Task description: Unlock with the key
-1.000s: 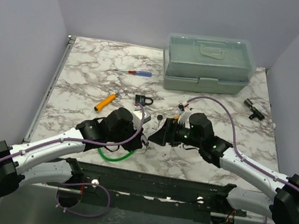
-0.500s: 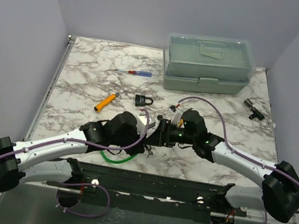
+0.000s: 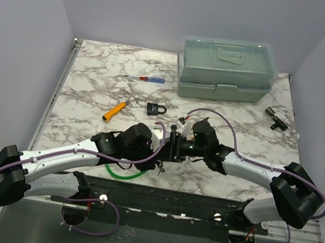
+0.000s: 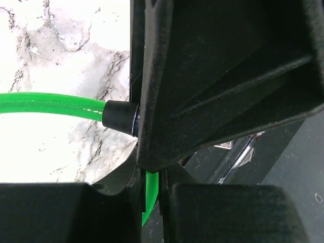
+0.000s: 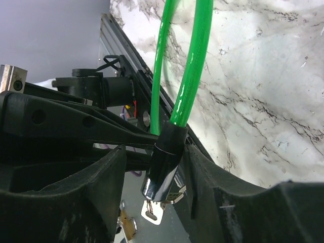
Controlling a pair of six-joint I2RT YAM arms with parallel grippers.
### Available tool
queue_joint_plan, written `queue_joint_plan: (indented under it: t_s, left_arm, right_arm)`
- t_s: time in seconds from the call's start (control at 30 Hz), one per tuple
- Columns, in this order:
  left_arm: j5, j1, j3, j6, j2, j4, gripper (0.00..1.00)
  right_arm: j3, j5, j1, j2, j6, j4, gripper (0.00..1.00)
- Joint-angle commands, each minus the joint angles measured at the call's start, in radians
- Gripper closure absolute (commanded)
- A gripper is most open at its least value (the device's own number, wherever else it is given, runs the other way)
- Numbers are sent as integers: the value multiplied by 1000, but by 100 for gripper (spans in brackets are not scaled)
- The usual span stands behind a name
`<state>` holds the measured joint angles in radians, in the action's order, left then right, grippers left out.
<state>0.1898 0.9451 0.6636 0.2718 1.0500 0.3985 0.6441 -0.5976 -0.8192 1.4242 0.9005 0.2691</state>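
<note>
The left pincer (image 4: pixel 151 176) is pinched narrow on the green cable (image 5: pixel 190 76), holding it between its fingers. The right pincer (image 5: pixel 156 154) stands half wide, a finger on each side of the chrome lock barrel (image 5: pixel 161 172) and not touching it. The key (image 5: pixel 153 212) hangs just below that pincer, at the barrel's lower end; whether it sits in the keyhole I cannot tell. The cable end is seated in the barrel, so nothing looks unlocked: gripping and turning the key remain.
</note>
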Motion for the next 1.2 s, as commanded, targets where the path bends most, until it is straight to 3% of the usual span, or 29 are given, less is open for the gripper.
queue_joint_plan:
  t_s: [0.0, 0.27, 0.33, 0.6, 0.73, 0.97, 1.03, 1.17]
  left_arm:
    - [-28, 3, 24, -3, 7, -93, 100]
    - [-51, 2, 24, 3, 1, -91, 100]
    - [-59, 1, 26, 10, 2, -85, 96]
    - [-64, 1, 32, 29, 15, -63, 55]
    - [-49, 1, 39, 30, 32, -60, 41]
    - [-4, 16, 18, 19, 30, -79, 50]
    - [4, 30, 13, 14, 31, -87, 59]
    - [4, 47, 3, -1, 26, -100, 88]
  right_arm:
    - [-1, -81, -47, 34, 9, 30, 51]
    - [-11, -39, -49, 21, 1, 4, 98]
    - [-14, -5, -49, -2, -4, -24, 100]
    - [-35, 139, -45, -130, -19, -150, 100]
    - [-56, 157, -44, -161, -4, -151, 100]
    - [-79, 215, -36, -218, 12, -179, 100]
    - [-77, 220, -31, -229, 12, -186, 100]
    - [-74, 223, -22, -241, 8, -194, 100]
